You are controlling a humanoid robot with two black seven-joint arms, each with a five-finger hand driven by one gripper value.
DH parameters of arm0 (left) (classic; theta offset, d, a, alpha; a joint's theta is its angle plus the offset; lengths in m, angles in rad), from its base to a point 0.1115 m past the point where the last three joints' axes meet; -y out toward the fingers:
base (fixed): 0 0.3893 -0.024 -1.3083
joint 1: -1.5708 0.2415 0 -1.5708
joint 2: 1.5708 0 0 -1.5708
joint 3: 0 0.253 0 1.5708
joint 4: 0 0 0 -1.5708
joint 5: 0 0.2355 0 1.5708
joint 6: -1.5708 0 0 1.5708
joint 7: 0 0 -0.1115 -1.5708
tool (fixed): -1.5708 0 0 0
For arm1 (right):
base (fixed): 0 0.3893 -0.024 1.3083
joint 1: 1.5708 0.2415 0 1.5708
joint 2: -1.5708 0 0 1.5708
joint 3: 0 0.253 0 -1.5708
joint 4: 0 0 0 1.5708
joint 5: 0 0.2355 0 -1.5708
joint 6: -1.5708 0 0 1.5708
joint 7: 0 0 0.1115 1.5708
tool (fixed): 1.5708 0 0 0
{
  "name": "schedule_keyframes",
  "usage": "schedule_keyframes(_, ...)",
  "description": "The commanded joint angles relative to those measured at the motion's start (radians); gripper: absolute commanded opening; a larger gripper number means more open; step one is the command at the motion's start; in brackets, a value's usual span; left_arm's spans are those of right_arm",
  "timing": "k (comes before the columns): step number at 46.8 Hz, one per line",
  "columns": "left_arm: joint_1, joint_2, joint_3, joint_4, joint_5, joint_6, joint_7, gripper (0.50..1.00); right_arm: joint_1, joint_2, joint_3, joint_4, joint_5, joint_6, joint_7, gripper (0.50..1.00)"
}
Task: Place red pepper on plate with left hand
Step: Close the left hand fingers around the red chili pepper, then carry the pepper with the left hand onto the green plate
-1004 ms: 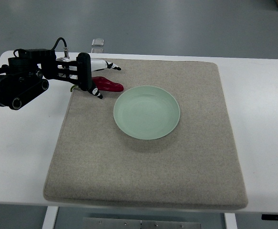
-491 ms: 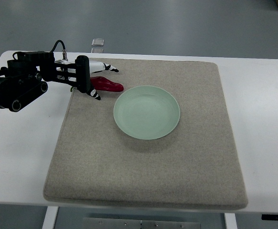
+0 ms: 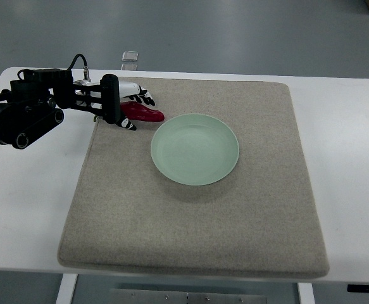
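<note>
The robot's black left arm comes in from the left side of the pic, w/ its black-and-white left hand [image 3: 128,107] over the far left corner of the flat square grey-brown cloth mat [image 3: 197,221]. The hand is on the small shiny red pepper [image 3: 145,113]. White fingers w/ black tips [image 3: 143,95] curl down over the far side of the pepper, and one more black tip [image 3: 129,123] sits on the near side. So the fingers are part way closed round the pepper's left end, touching it. Can't tell if the grip is tight yet.

The pepper lies on the mat, w/ its pointy red end sticking out to the right of the hand. That end is just beside the round pale green plate [image 3: 195,149], near its upper left rim, but not on it. The plate sits flat on the mat, abt in the middle, a bit toward the far side.

The mat lies on the big white table [image 3: 349,158]. At the far edge of the table, just behind the hand, is a small clear see-through thing [image 3: 130,59]; too small to tell what it is.
</note>
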Motion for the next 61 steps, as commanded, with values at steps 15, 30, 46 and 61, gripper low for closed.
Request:
schedule_keyframes(15,-0.002,0.000,0.000,0.000,0.021,0.000,0.000,0.500,0.000,0.000,0.000,0.000,0.000,0.000,0.000,0.928)
schedule_keyframes(30,-0.019,0.002,-0.001,0.002,0.021,0.000,0.000,0.500,0.000,0.000,0.000,0.000,0.000,0.000,0.000,0.928)
schedule_keyframes(46,-0.057,0.009,-0.020,-0.031,0.003,0.008,0.000,0.500,0.000,0.000,0.000,0.000,0.000,0.000,0.000,0.930)
schedule_keyframes(61,-0.062,0.015,-0.023,-0.218,0.006,0.011,0.000,0.500,0.000,0.000,0.001,0.000,0.000,0.000,0.000,0.928)
